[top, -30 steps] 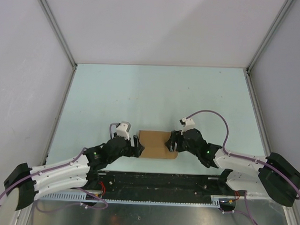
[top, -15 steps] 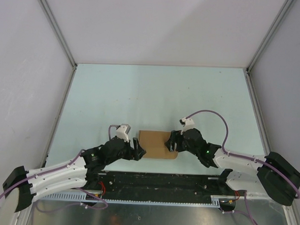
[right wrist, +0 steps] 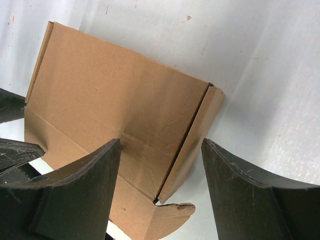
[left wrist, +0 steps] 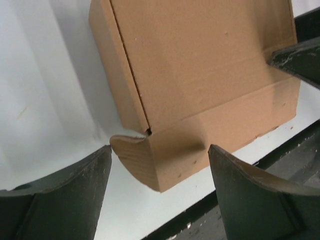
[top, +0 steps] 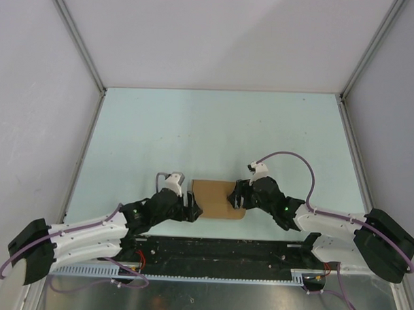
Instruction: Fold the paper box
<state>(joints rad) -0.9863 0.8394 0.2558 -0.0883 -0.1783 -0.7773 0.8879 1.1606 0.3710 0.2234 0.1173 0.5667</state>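
Note:
The paper box is a tan cardboard piece lying flat on the pale table near the front edge, between both arms. My left gripper is at its left end, open. In the left wrist view the box shows a rounded corner tab between the wide-apart fingers, untouched. My right gripper is at the right end, also open. The right wrist view shows the box with a narrow side flap and a rounded tab between its fingers.
A black rail carrying the arm bases runs along the near table edge, just below the box. Grey walls with metal posts close in the table on the left, back and right.
My left arm has moved slightly toward the near table edge and down, keeping its open gripper at the box's left end. The right arm and the box have stayed put.

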